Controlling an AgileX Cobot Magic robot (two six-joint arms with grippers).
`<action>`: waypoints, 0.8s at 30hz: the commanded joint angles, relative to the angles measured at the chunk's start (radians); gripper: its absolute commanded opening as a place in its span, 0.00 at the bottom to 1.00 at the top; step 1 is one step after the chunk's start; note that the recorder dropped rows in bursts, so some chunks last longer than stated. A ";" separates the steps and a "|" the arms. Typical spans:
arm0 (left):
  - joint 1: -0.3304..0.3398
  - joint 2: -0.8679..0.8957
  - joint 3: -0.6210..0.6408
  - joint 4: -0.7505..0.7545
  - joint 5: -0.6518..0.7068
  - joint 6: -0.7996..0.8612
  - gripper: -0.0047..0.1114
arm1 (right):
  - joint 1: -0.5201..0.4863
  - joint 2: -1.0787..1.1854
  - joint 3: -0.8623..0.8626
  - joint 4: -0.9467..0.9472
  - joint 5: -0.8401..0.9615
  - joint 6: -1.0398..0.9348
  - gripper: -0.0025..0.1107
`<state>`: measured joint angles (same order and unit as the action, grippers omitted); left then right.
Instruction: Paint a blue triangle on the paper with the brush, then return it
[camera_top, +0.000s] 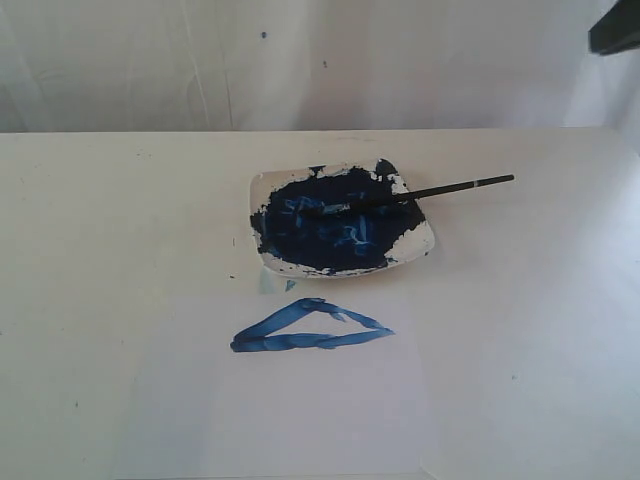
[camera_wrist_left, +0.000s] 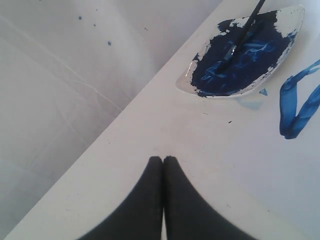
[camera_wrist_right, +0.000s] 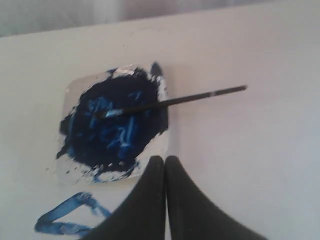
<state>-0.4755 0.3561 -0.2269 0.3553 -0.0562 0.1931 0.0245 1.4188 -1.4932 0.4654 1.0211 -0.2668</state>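
One brush (camera_top: 410, 194) lay across the dish (camera_top: 420, 243), bristles in the dark paint (camera_top: 320, 230), handle overhanging the right rim. It looked light, thin, stiff and slick, likely to roll. The best hold seemed mid-handle, right of the rim, clear of wet paint. Blue triangle (camera_top: 310, 330) sat on the paper (camera_top: 300, 420), just near of the dish. Right gripper (camera_wrist_right: 165, 159) and left gripper (camera_wrist_left: 163, 160) were both pressed together, holding nothing. Table (camera_top: 100, 250) right of the dish gave open room; its far edge ran behind the dish.
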 joint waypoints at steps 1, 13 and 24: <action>-0.004 -0.006 0.006 -0.004 0.009 -0.036 0.04 | 0.004 -0.109 0.007 -0.069 -0.068 0.013 0.02; -0.004 -0.006 0.006 -0.106 0.043 -0.242 0.04 | 0.004 -0.255 0.007 -0.055 -0.070 0.013 0.02; -0.004 -0.006 0.006 -0.112 0.156 -0.379 0.04 | 0.004 -0.268 0.007 -0.059 -0.070 0.013 0.02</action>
<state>-0.4755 0.3561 -0.2221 0.2510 0.0872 -0.1743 0.0245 1.1610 -1.4937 0.4109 0.9609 -0.2533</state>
